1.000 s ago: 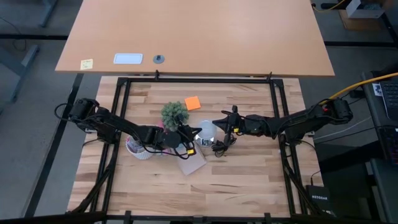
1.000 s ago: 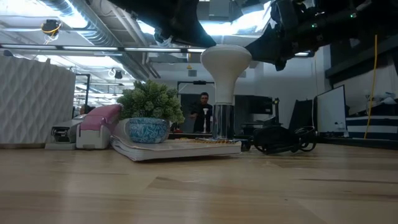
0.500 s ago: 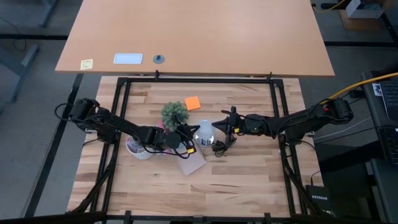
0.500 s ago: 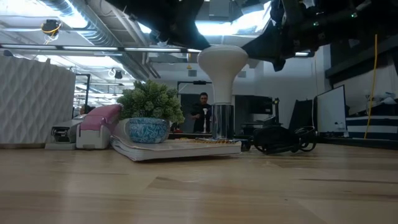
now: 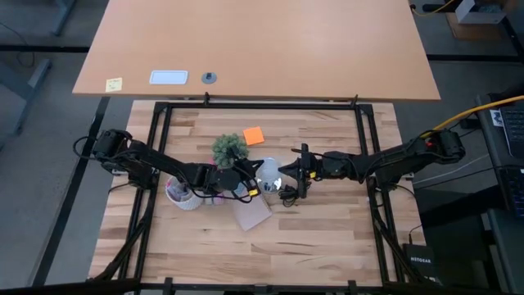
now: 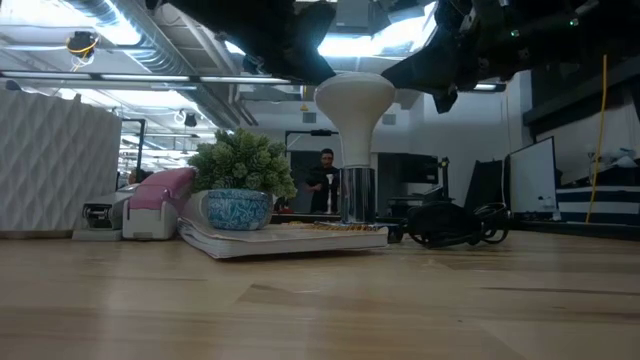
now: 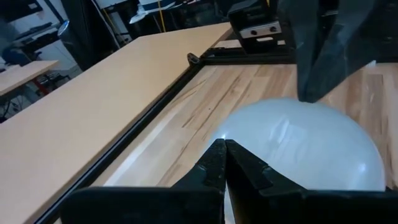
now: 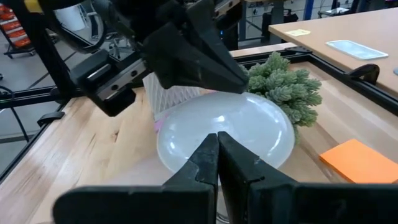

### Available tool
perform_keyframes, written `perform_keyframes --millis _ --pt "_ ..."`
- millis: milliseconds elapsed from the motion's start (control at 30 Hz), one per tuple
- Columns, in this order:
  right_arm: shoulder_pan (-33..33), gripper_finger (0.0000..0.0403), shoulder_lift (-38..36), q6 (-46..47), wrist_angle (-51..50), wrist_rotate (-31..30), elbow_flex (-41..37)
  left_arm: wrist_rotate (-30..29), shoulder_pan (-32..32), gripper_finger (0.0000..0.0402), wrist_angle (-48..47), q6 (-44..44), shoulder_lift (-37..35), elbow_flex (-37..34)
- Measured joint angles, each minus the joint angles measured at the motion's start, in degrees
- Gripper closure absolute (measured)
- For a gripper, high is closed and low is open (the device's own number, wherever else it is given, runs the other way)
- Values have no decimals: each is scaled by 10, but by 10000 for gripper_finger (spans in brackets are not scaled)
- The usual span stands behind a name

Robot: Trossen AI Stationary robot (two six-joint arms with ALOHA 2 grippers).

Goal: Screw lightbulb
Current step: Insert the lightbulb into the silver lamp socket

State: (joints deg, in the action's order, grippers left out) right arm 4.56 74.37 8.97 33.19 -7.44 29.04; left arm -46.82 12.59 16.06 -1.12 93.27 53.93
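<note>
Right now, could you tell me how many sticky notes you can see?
2: an orange sticky note on the work table beside the small plant, and a yellow sticky note on the far desk. Others may be hidden.

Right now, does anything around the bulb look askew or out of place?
Nothing looks spilled or broken. The bulb stands upright in its socket, which sits beside a book on the bare table. Oddly, both shut pincers, left and right, press against the globe from opposite sides without gripping it.
</note>
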Motion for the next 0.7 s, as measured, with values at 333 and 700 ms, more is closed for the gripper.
perform_keyframes --millis 333,700 --pt "0 391 0 0 -1 -4 0 6 10 401 43 39 1 -1" --pt "0 391 0 0 -2 -5 0 0 21 401 73 74 1 -1"
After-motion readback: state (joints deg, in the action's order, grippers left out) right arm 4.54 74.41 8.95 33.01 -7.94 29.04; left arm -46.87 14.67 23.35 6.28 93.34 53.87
